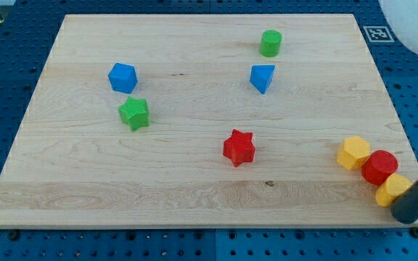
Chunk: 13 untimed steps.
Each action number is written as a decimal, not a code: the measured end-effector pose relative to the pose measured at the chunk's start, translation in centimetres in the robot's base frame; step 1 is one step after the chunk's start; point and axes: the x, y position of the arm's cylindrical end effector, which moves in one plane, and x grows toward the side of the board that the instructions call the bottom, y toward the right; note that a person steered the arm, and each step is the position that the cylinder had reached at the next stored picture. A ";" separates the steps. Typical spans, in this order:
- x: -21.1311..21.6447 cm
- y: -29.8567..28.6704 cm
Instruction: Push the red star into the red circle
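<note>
The red star (239, 147) lies on the wooden board (194, 181), a little below the middle. The red circle (379, 167) sits near the view's bottom right, wedged between a yellow hexagon block (353, 153) on its upper left and a second yellow block (393, 188) on its lower right. My dark rod comes in from the right edge, and my tip (405, 213) rests at the board's bottom right edge, touching or just beside the lower yellow block. The tip is far to the right of the red star.
A blue cube (123, 77) and a green star (134, 113) lie at the left. A green cylinder (271, 43) and a blue triangular block (262, 77) lie at the upper middle. A white object (412, 22) sits off the board at the top right.
</note>
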 end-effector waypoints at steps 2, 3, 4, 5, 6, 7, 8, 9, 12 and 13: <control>-0.1 -6.6; -0.1 -9.6; -0.1 -15.3; -0.1 -16.9; -1.0 -19.0; -5.2 -23.3; -5.9 -23.9; -7.4 -23.9; -12.3 -23.4; -8.6 -20.4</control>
